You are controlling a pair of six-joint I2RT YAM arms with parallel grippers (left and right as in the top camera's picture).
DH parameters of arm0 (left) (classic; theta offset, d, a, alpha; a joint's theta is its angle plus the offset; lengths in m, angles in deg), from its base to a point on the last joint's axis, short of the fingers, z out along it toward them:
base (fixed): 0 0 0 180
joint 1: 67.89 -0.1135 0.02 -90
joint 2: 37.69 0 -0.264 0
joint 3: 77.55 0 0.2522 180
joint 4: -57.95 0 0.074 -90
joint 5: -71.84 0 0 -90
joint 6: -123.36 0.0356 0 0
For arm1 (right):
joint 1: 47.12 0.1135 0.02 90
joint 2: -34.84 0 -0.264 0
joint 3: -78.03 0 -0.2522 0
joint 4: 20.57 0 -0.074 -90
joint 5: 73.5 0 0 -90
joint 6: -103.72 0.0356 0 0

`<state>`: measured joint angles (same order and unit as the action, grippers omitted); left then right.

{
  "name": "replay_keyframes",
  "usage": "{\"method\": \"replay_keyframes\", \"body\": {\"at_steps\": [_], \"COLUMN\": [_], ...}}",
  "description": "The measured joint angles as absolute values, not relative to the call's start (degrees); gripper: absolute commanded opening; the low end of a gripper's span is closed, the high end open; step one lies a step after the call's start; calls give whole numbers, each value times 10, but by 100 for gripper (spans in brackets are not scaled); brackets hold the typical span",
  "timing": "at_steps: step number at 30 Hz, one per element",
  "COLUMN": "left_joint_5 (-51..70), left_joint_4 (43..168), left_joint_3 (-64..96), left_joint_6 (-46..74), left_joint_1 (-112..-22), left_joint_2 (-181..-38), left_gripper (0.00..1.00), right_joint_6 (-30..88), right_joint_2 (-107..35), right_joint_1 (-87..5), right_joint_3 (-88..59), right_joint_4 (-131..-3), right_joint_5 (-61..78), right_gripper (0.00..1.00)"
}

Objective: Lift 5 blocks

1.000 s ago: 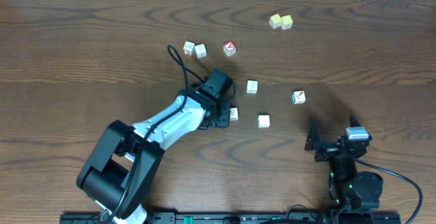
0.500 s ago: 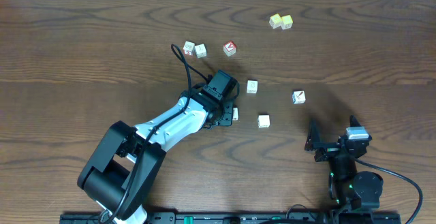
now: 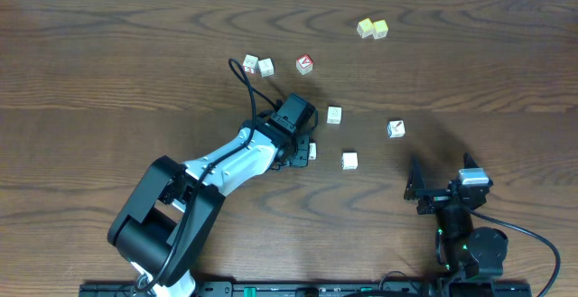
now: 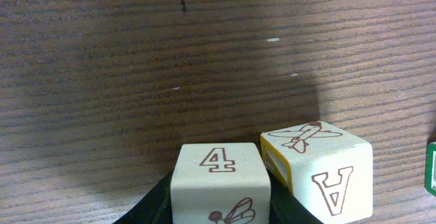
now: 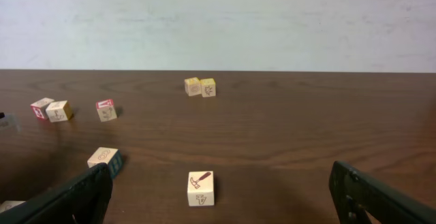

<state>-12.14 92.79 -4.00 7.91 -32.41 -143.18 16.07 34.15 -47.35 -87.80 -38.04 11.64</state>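
- The left gripper was pinched on the block marked 4. Its dark fingers pressed the two side faces, and the block sat square between them, low in the wrist view.
- What mattered for the release was the neighbour. The block marked A lay just beside the held one, on its right in the wrist view, close against that finger. I judged a straight rise would be needed so it didn't get dragged along.
- The right gripper stood spread wide and empty, parked near the table's front edge. It was the nearer arm to the hammer block.
- Three other blocks lay beyond the left arm, closer to it.
- From overhead the gripper body hid the held block, and only one block peeked out beside it.
- I could not tell whether the held block's underside had left the wood, since the frame cut it off. Something green at the right edge was also cut off, and I couldn't name it.
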Motion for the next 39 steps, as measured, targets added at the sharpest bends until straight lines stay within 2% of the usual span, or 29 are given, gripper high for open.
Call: {"method": "replay_keyframes", "body": {"at_steps": [4, 9, 25, 37, 39], "left_joint_5": [-121, -121, -121, -121, -121], "left_joint_4": [927, 924, 941, 1018, 1045], "left_joint_3": [-40, -40, -38, -38, -38], "left_joint_6": [78, 78, 79, 78, 77], "left_joint_1": [-324, -324, -332, -398, -419], "left_joint_2": [-1432, -1432, -1413, -1250, -1208], "left_gripper": [43, 49, 50, 50, 59], "right_joint_6": [160, 160, 160, 160, 160], "right_joint_2": [342, 342, 342, 342, 342], "right_joint_1": [-473, -473, -473, -473, -473], "right_joint_3": [-878, -878, -878, -878, -878], "right_joint_4": [-380, -380, -380, -380, -380], "right_joint_5": [116, 116, 116, 116, 116], "right_gripper": [99, 99, 99, 99, 99]}}
